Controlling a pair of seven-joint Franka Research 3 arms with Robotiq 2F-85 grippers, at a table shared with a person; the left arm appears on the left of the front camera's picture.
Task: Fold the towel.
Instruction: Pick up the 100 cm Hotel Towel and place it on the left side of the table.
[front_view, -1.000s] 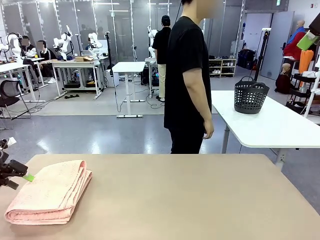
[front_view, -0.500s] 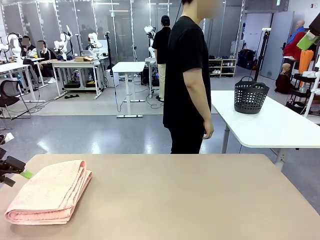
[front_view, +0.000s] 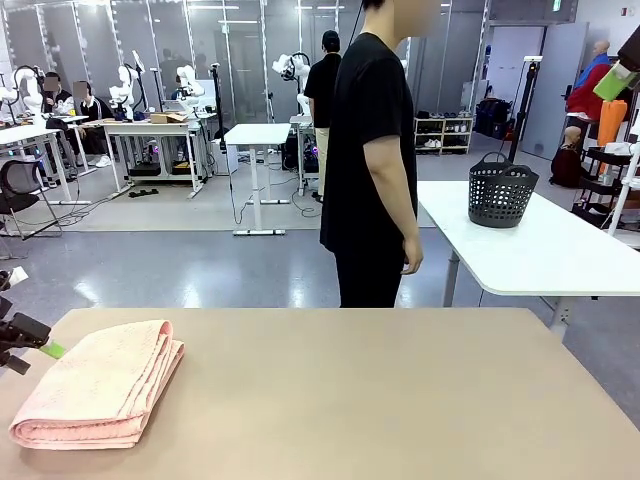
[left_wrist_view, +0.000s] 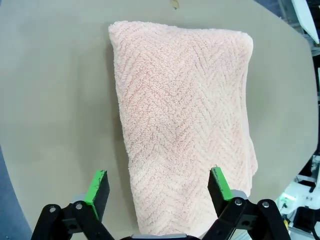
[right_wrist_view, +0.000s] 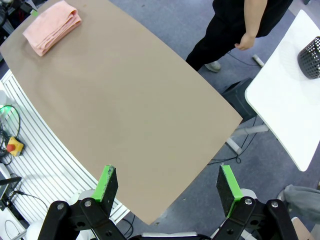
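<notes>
Lying folded on the surface (front_view: 400, 400), towel (left_wrist_view: 185, 130) sits below the left gripper (left_wrist_view: 157, 187), its jaws spread apart above it; right gripper (right_wrist_view: 167, 187) likewise released.

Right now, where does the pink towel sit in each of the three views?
Front view: the towel lies folded at lower left on the tan table.
Left wrist view: it runs down the middle, toward the open left pincer.
Right wrist view: small, at top left, far above the open right pincer.
Shared landmark: the tan table; in the front and right wrist views also the dark basket.
</notes>
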